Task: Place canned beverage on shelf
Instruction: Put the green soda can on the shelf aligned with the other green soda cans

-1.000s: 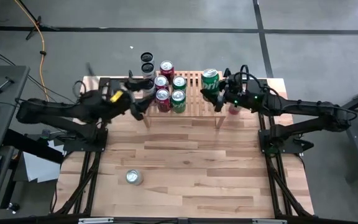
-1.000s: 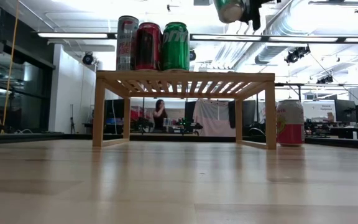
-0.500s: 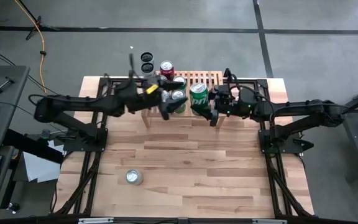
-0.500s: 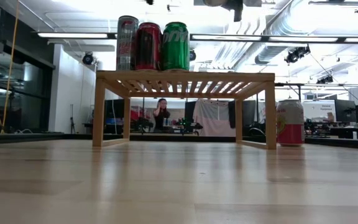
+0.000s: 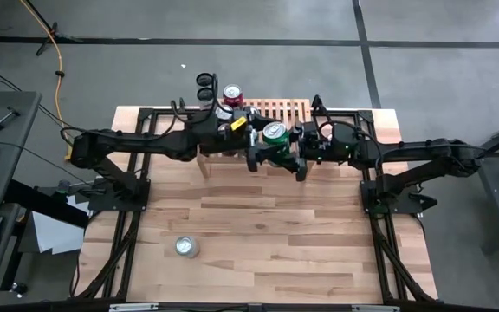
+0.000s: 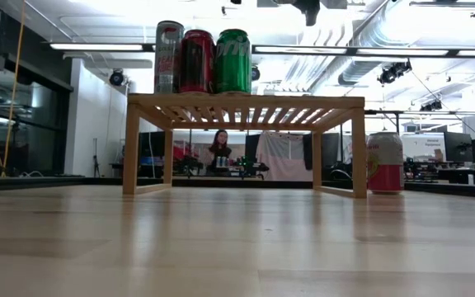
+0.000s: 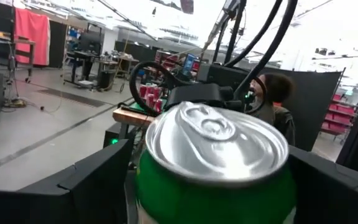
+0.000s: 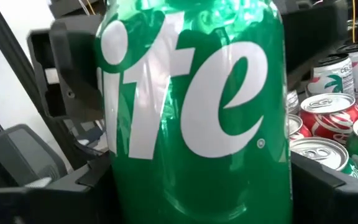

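A green soda can [image 5: 274, 133] hangs upright over the near edge of the light-wood shelf [image 5: 284, 108], between my two arms. My right gripper [image 5: 291, 144] reaches in from the right and is shut on it. My left gripper [image 5: 261, 144] reaches in from the left and its fingers are closing around the can's sides. The can fills the right wrist view [image 8: 197, 112], and its silver top shows in the left wrist view [image 7: 216, 140]. In the low view the can is above the picture. Several cans [image 6: 196, 62] stand on the left part of the shelf [image 6: 246, 103]. My left gripper has the can's wall just below the top rim [image 7: 143, 186] between its two fingers, one on each side. It comes in level from the table's left. One finger [image 8: 67, 74] shows against the can's side in the right wrist view. My right gripper pinches the can's green wall [image 8: 120, 186] between its two fingers, one on each side. It comes in level from the table's right. The can is upright and lifted clear of the shelf.
A pink can [image 6: 384, 162] stands on the table right of the shelf. A lone can [image 5: 186, 247] stands near the table's front left. Two dark-topped cans [image 5: 204, 85] and a red one [image 5: 231, 94] stand on the back left of the shelf. A person [image 6: 219, 148] is in the room beyond.
My right gripper has carried the green can from over the shelf's right part toward the table's left and near edge, and out of the low view. My left gripper has swung right from the shelf's left end to the can and now has its fingers at the can's sides.
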Controlling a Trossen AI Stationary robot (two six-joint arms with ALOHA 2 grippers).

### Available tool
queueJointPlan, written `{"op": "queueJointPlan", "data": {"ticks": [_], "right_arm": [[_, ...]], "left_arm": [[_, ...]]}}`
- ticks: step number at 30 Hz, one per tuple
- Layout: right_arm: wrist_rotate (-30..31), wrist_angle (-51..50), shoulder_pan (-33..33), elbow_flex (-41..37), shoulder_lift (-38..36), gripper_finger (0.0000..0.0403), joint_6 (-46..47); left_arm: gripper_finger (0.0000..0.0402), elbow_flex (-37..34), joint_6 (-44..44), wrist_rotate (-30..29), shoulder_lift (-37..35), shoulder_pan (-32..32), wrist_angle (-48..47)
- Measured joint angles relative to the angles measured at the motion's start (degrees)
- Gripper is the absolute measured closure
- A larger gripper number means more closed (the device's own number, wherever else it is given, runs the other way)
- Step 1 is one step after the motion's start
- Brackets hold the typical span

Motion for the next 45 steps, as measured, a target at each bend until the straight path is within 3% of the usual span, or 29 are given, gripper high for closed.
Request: {"op": "queueJointPlan", "data": {"ticks": [7, 9, 16, 25, 29, 35, 39, 45], "right_arm": [[-0.2, -1.5, -0.1, 0.0, 0.0, 0.0110, -0.8], [-0.2, -1.6, -0.4, 0.0, 0.0, 0.0107, -1.5], [0.4, -1.2, -0.6, 0.0, -1.0, 0.0035, -3.3], [-1.3, -9.5, -3.3, 0.2, -6.7, 0.0024, -0.6], [-1.2, -25.2, -5.0, 7.4, -7.3, 0.0024, 2.4], [1.3, -50.1, -5.7, 22.7, -3.0, 0.0023, -3.2], [1.7, -54.3, -5.8, 28.4, -1.8, 0.0023, -5.2], [1.7, -54.2, -5.8, 30.9, -2.1, 0.0022, -4.6]], "left_arm": [[0.0123, 0.2, 2.8, 0.0, -0.8, -0.1, -3.3], [0.0123, 0.2, 3.3, 0.2, -1.2, 0.2, -4.5], [0.0123, 0.0, 7.2, 0.5, -2.9, 1.5, -9.2], [0.0123, 0.0, 8.5, -1.3, -6.7, 4.1, -22.0], [0.0123, 0.0, 8.6, -0.3, -5.1, 3.3, -23.3], [0.0123, 0.0, 9.9, -0.4, -3.3, 2.6, -20.3], [0.0123, 0.0, 9.9, -0.4, -3.3, 2.6, -17.1], [0.0123, 0.0, 9.8, -0.2, -3.3, 2.5, -12.4]]}}
